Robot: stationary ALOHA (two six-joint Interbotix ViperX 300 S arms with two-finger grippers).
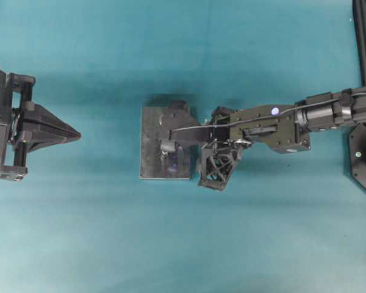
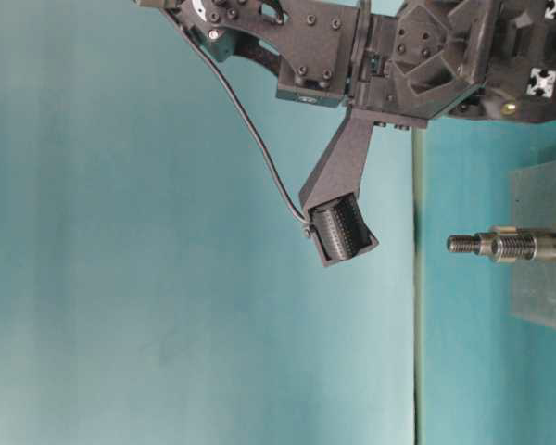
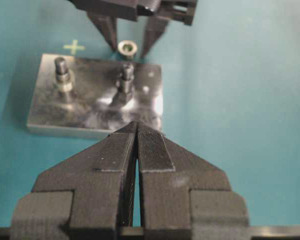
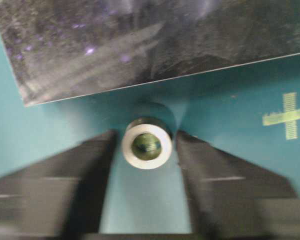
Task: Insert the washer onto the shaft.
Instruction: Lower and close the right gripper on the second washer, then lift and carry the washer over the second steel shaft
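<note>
Lying on the teal counter beside the metal plate, washer between right end effector fingers, spread, not touching; left end effector pressed together, well apart; shaft upright on plate

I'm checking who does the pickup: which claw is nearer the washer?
Right. The right claw has a finger on each side of the washer, beside the metal plate. The left claw sits shut on the plate's far side.
</note>
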